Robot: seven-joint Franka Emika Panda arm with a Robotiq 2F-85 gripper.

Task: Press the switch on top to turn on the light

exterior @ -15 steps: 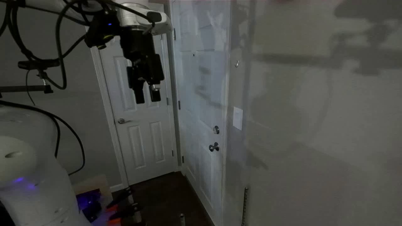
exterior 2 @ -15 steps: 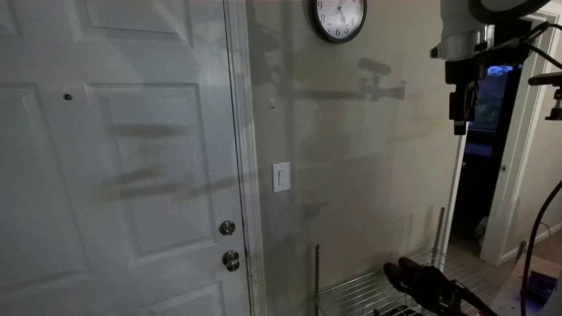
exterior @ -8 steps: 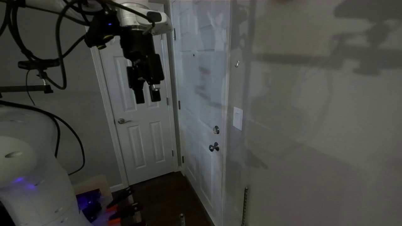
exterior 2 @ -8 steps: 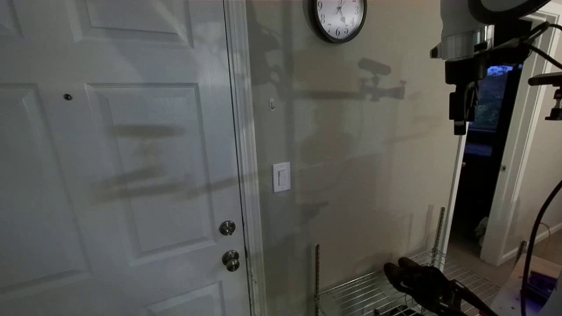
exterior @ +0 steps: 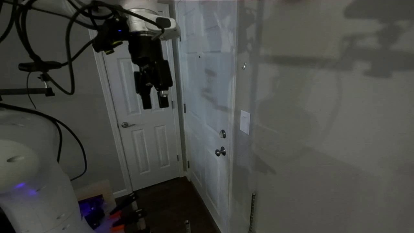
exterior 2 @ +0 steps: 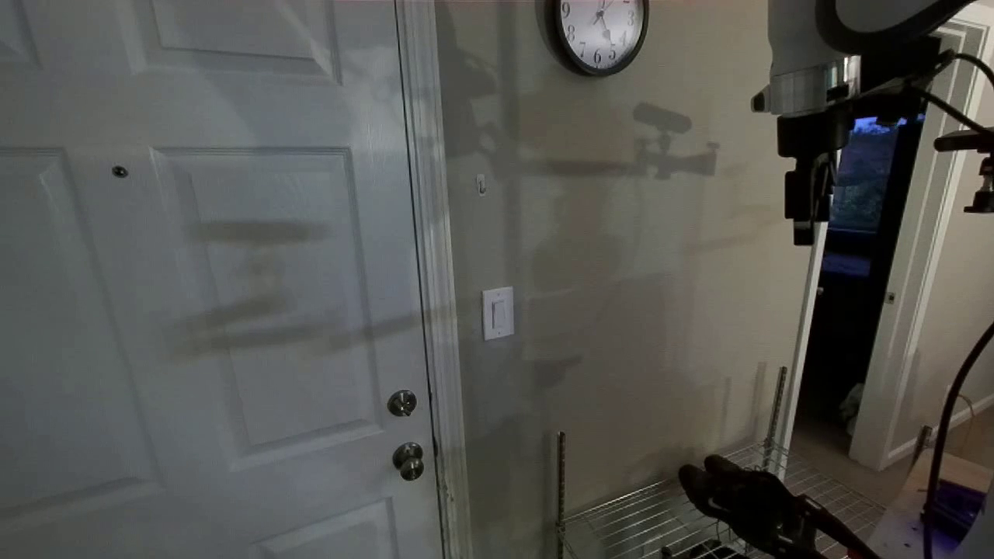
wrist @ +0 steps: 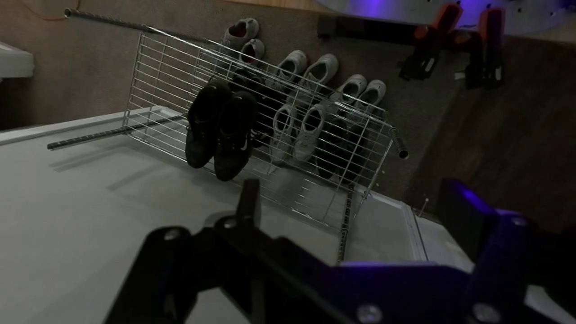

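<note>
The switch is a small white upright wall plate with a rocker, beside the door frame. It shows in both exterior views (exterior: 245, 122) (exterior 2: 498, 314) and is out of view in the wrist view. My gripper (exterior: 155, 105) is black, points down and has its two fingers apart with nothing between them. It also shows at the upper right in an exterior view (exterior 2: 805, 231), well to the right of the switch and higher in the picture. In the wrist view, the fingers (wrist: 355, 204) are wide apart at the bottom, touching nothing.
A white door (exterior 2: 264, 310) with a round knob (exterior 2: 408, 460) stands left of the switch. A small hook (exterior 2: 481, 184) and a clock (exterior 2: 599, 35) are on the wall. Below my gripper is a wire rack (wrist: 155, 78) with dark shoes (wrist: 231, 139) on it. Cables (exterior: 69, 55) hang from the arm.
Over the last half second, my arm and gripper have moved slightly down, shifting right in an exterior view and left in an exterior view. The switch looks the same. The fingers remain apart.
</note>
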